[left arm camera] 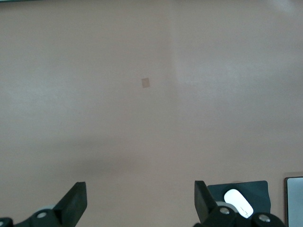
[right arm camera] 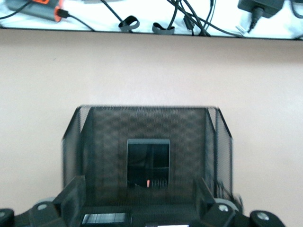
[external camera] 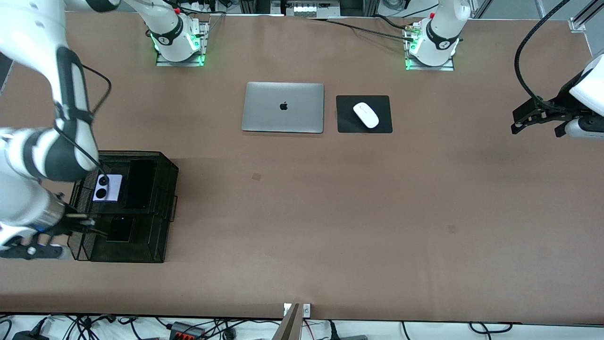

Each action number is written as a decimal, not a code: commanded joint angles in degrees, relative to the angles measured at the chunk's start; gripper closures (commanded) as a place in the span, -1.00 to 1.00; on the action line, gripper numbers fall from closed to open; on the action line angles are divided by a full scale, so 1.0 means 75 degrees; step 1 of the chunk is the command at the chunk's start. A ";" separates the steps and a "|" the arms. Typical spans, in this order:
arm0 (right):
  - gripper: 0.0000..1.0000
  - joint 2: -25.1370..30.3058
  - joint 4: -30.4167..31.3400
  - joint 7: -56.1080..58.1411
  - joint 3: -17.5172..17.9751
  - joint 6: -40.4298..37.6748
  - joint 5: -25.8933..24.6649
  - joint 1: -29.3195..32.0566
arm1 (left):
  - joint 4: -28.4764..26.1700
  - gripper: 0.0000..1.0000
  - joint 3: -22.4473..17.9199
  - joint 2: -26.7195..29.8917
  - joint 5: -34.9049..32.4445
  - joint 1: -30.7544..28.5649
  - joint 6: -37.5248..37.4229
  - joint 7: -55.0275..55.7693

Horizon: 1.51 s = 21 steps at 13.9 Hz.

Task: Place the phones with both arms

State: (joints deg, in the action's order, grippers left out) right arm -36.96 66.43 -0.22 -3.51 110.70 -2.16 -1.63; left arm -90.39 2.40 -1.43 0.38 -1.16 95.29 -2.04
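A black mesh organizer point(external camera: 165, 212) stands at the right arm's end of the table. The lilac phone point(external camera: 107, 187) with two black circles and the long slim black phone point(external camera: 140, 184) lie in its compartments nearer the arms' bases. The small squarish black phone point(external camera: 120, 229) lies in the compartment nearer the front camera and also shows in the right wrist view point(right arm camera: 148, 168). My right gripper point(external camera: 89, 225) is open and empty at the organizer's edge, just above that compartment point(right arm camera: 139, 198). My left gripper point(external camera: 516, 123) is open and empty over bare table at the left arm's end point(left arm camera: 138, 201).
A closed silver laptop point(external camera: 283, 107) lies mid-table toward the bases. Beside it a white mouse point(external camera: 366, 114) sits on a black pad point(external camera: 347, 123). The mouse point(left arm camera: 238, 202) and a laptop corner point(left arm camera: 294, 201) show in the left wrist view. Cables lie past the table's edge point(right arm camera: 189, 21).
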 commanded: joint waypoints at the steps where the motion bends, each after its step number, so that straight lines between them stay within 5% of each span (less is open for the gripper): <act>1: -1.00 0.0766 0.0213 -0.0495 0.0093 -0.0789 0.0066 -0.0028 | 0.0228 -1.00 0.0019 -0.0103 -0.0062 -0.0022 -0.0178 -0.0138; 4: -1.00 0.1574 0.0529 -0.0533 0.0093 -0.2113 0.0101 0.0042 | 0.0228 -1.00 0.0008 -0.0103 -0.0074 -0.0022 -0.0178 -0.0138; 13: -1.00 0.2724 0.0681 0.0334 0.0011 -0.3170 0.0429 0.0241 | 0.0228 -1.00 -0.0016 -0.0103 -0.0062 -0.0033 -0.0178 -0.0138; 21: -1.00 0.4868 0.4150 0.0229 0.0023 -0.1518 0.0312 0.0265 | 0.0228 -1.00 -0.0004 -0.0103 -0.0062 -0.0022 -0.0178 -0.0138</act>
State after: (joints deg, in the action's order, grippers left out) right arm -7.11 89.13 1.06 -3.81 96.82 0.02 -0.15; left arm -90.38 2.32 -1.44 0.38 -1.23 95.24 -2.04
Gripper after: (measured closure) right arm 0.000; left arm 0.000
